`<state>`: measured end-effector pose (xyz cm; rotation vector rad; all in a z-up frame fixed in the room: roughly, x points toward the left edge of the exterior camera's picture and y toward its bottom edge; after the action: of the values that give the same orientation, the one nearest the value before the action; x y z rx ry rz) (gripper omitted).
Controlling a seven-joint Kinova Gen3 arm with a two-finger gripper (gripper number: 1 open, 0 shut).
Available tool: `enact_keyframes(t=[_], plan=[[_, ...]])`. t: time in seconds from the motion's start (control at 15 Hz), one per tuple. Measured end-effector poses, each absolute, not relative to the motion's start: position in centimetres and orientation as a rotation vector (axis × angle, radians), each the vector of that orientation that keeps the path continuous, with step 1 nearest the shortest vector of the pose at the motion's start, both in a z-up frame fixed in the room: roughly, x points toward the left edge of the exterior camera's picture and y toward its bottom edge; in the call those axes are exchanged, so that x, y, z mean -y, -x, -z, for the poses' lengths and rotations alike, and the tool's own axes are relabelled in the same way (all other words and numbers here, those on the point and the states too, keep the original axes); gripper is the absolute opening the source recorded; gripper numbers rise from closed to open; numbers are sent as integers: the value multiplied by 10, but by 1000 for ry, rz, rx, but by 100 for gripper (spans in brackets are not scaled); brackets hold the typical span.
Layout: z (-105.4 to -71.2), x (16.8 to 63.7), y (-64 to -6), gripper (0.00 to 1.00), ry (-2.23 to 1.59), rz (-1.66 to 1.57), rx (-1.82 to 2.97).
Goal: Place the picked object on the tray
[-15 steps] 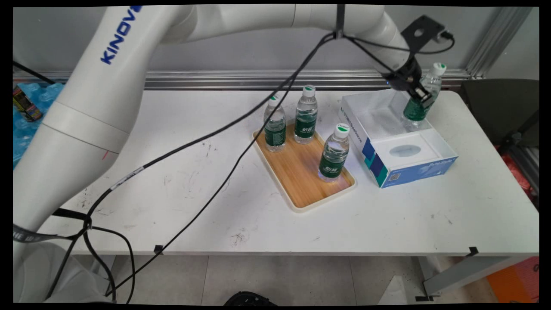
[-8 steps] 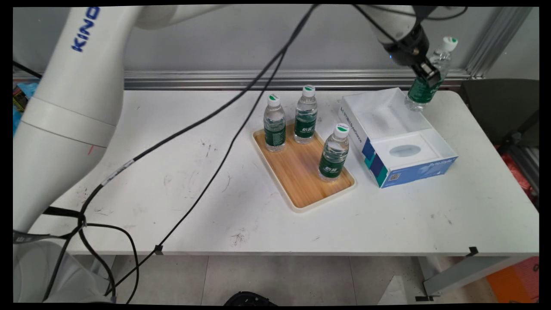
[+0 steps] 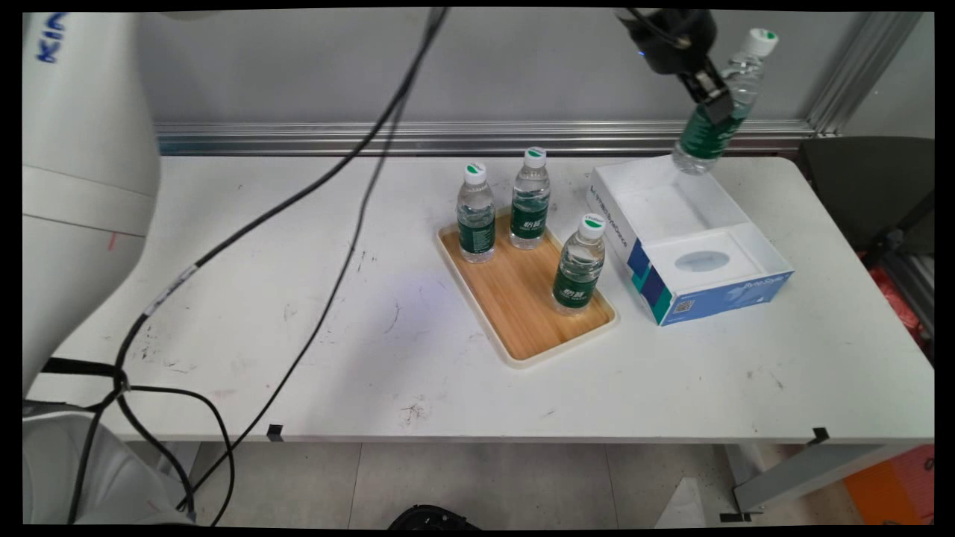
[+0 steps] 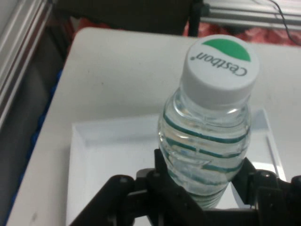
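High above the far right corner of the white table [image 3: 418, 373], near the top edge of the main view: black gripper [image 3: 714, 101] clamped on a water bottle [image 3: 716, 104], one finger on each side of the green-labelled waist. Seen in the hand view as well: gripper [image 4: 202, 186] with fingers [image 4: 164, 176] pressed against the ribbed clear body of the bottle [image 4: 207, 146], white cap with green mark and lettering turned toward the camera. Bottle lifted clear of every surface, long axis tilted, cap up and leaning toward the picture's right, base down and to the left. Base hanging over the far end of an open white box [image 3: 690, 224] with blue sides, not touching it. Box resting on the table, deep tray-like compartment at the far end, shallower section with an oval recess at the near end. Just left of the box, a wooden tray [image 3: 515, 298] with a pale rim, carrying three more water bottles, all upright: one at the far left [image 3: 476, 214], one at the far middle [image 3: 530, 200], one nearer on the right [image 3: 580, 265]. Black cables [image 3: 328, 216] draped down across the left half of the table.
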<state>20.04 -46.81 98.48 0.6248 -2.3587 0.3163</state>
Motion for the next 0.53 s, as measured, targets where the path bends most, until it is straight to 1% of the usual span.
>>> enact_keyframes(t=[0.13, 0.53], plan=[[-994, 453, -223, 0, -586, -292, 2394], [-1004, 417, -273, 0, -502, -223, 2481]])
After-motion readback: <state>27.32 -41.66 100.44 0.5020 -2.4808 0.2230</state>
